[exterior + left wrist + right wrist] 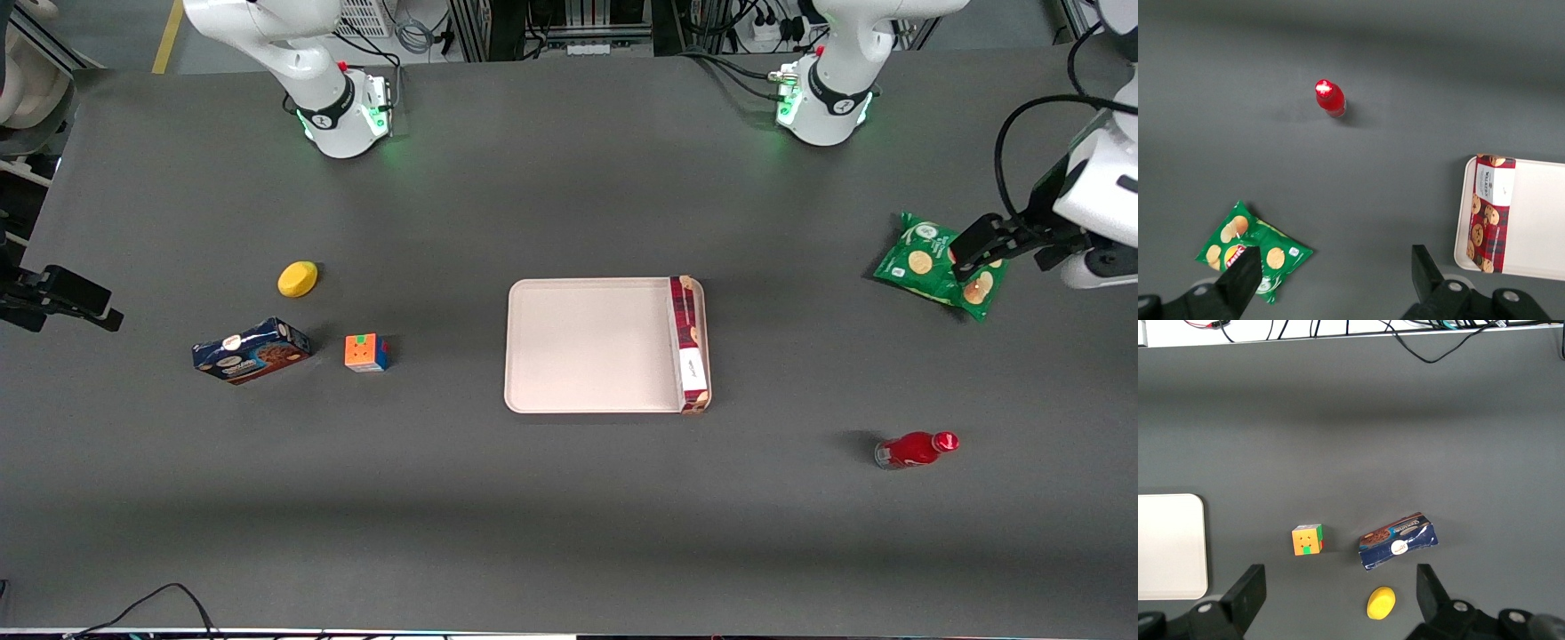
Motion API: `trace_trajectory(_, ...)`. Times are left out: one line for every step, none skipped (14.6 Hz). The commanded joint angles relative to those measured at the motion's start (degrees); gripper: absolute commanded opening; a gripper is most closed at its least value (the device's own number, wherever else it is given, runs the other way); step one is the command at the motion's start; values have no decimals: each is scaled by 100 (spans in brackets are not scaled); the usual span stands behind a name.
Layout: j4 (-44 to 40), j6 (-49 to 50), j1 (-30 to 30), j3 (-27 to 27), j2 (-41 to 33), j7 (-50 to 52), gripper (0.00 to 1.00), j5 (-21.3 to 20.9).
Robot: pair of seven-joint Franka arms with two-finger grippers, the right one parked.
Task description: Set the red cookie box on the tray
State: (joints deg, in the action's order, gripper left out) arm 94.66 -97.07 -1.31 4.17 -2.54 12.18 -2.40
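Front view is showing the long dark-red plaid cookie box lying inside the large pale beige-pink tray, along the low rim at the working arm's end. Black two-finger gripper is hovering above the green crinkled chip bag, well apart from the tray, its fingers spread wide and holding nothing. Nearer the front camera, a red bottle is standing on the grey bench.
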Motion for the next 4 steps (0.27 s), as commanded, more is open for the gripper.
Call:
trace_trajectory(-88,320,34,-39,-133,-225,100,109)
trace_trajectory(-88,337,34,-39,-142,-225,100,108)
trace_trajectory(-79,338,34,-48,-159,-242,100,108)
trace_trajectory(-79,338,34,-56,-160,-381,100,117)
